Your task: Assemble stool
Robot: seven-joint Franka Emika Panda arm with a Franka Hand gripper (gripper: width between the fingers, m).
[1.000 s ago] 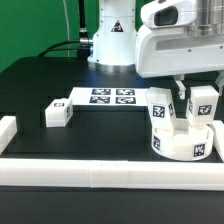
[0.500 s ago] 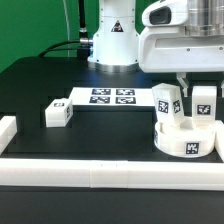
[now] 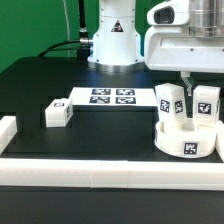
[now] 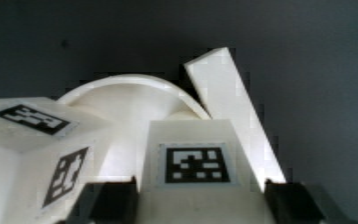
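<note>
You've got one black counter (image 3: 40, 85). One white border rail (image 3: 60, 170) runs just in front of the seat, and a short rail stub (image 3: 6, 130) sits far off toward the exterior view's left. One marker board (image 3: 110, 97) lies flat, behind the seat and toward the exterior view's left. One seat (image 3: 187, 142), a thick white ring, sits on the counter under the arm. Count three legs. The held leg (image 4: 195, 160) and second leg (image 4: 34, 140) stand upright on the seat, side by side. The loose leg (image 3: 56, 113) is well apart from the seat, past the marker board. Your pincer (image 4: 195, 198) is clenched on the held leg, with fingers (image 4: 105, 200) on both sides.
</note>
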